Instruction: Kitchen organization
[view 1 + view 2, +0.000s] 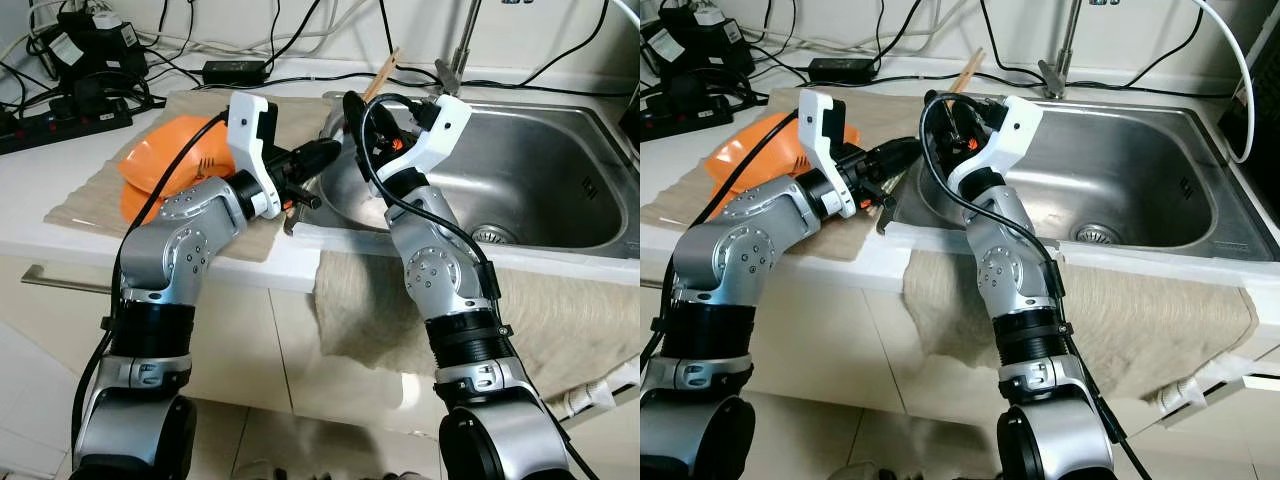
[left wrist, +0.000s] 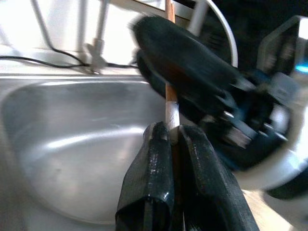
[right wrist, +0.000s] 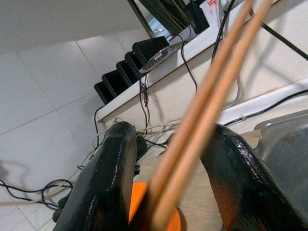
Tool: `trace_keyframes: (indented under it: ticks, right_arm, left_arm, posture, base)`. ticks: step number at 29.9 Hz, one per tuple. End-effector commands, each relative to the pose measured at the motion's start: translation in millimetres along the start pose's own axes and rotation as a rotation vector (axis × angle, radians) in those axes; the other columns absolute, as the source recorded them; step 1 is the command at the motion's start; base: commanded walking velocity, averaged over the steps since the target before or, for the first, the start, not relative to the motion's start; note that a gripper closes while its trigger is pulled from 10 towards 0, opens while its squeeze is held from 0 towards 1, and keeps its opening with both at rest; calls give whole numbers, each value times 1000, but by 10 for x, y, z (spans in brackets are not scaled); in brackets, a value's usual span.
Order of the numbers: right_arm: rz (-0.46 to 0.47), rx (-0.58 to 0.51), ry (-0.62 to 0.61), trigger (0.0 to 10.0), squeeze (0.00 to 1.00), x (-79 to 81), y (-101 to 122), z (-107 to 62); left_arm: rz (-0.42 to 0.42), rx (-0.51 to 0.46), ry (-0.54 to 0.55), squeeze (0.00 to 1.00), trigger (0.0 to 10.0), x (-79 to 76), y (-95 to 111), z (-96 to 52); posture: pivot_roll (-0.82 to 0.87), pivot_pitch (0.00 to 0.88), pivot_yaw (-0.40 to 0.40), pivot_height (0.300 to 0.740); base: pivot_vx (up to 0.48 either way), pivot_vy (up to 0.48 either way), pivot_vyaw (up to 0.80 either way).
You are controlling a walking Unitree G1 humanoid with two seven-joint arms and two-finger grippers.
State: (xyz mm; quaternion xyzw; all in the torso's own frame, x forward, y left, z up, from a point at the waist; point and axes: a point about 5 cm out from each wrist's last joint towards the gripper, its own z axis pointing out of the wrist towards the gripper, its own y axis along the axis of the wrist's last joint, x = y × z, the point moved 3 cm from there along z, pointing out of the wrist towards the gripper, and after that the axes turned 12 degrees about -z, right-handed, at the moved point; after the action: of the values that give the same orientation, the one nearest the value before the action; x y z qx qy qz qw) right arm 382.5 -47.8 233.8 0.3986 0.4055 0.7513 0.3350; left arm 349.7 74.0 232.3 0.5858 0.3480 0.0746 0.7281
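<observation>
Left tool (image 2: 174, 139) clamped on chopsticks (image 3: 202, 115) over sink (image 1: 540, 170) – right tool (image 3: 168, 159) spread around them; handoff midway, stowing undone.

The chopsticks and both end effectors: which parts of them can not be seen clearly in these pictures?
- Chopsticks: lower ends hidden behind the two end effectors in the head views; ends cut off by the edges in the right wrist view.
- Left end effector: grip point dark and blurred in the left wrist view.
- Right end effector: its contact with the chopsticks is unclear in the right wrist view.
</observation>
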Motion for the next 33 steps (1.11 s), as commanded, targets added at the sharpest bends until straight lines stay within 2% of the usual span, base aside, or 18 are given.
trace_keyframes:
  ticks: [1,3,4,16,33]
  right_arm:
    - [105,6,53,10000,0,333,-50,117]
    - [106,5,55,10000,0,336,-49,118]
    - [105,5,55,0,0,338,-55,117]
    - [112,19,44,0,0,313,-102,106]
    - [71,52,-10,0,0,182,-192,33]
  left_arm:
    - [30,-1,-134,0,0,-246,46,52]
    - [29,1,-140,0,0,-255,39,51]
    - [30,3,-159,0,0,-292,37,46]
    - [44,-3,-171,0,0,-326,79,30]
    - [75,-4,-106,0,0,-184,117,14]
  posture:
    - [44,1,44,740]
    - [44,1,44,740]
    - [45,2,46,740]
    - [46,5,44,740]
    - [41,9,46,740]
  base:
    - [0,0,0]
    - [0,0,0]
    - [0,0,0]
    - [0,0,0]
    - [0,0,0]
